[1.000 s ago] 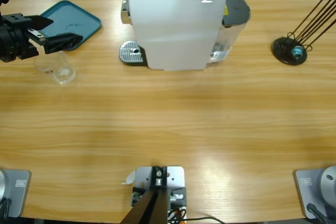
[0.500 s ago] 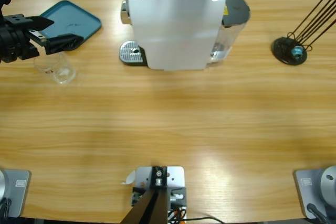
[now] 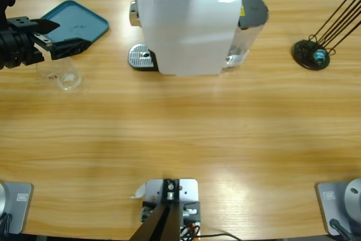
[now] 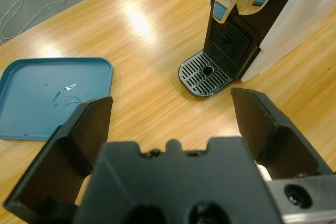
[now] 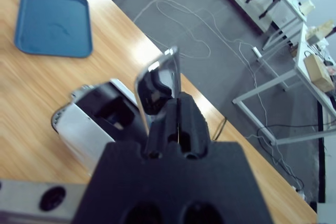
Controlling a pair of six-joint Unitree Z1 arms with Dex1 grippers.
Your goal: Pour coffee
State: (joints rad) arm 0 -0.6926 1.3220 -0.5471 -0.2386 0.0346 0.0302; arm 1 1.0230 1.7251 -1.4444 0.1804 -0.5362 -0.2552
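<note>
A white coffee machine (image 3: 189, 26) stands at the far middle of a long wooden table (image 3: 180, 134), with its round metal drip tray (image 3: 141, 57) at its left foot. This machine is the landmark for everything else.

Well to the machine's left, at the table's left edge, the left gripper (image 3: 59, 35) hovers with its two black jaws spread wide and nothing between them. Just below those jaws a small clear glass (image 3: 61, 73) sits on the table; whether any coffee lies in it cannot be told. Beside the gripper, further back, lies a teal tray (image 3: 84, 21) with a few wet smears on it. In the left wrist view, the machine's spout and drip tray lie ahead between the open jaws.

In the right wrist view, the right gripper (image 5: 173, 116) is above the machine, its jaws pressed together on the machine's silver lever (image 5: 157, 80), which stands raised.

Far to the machine's right stands a black wire rack (image 3: 316, 49).
</note>
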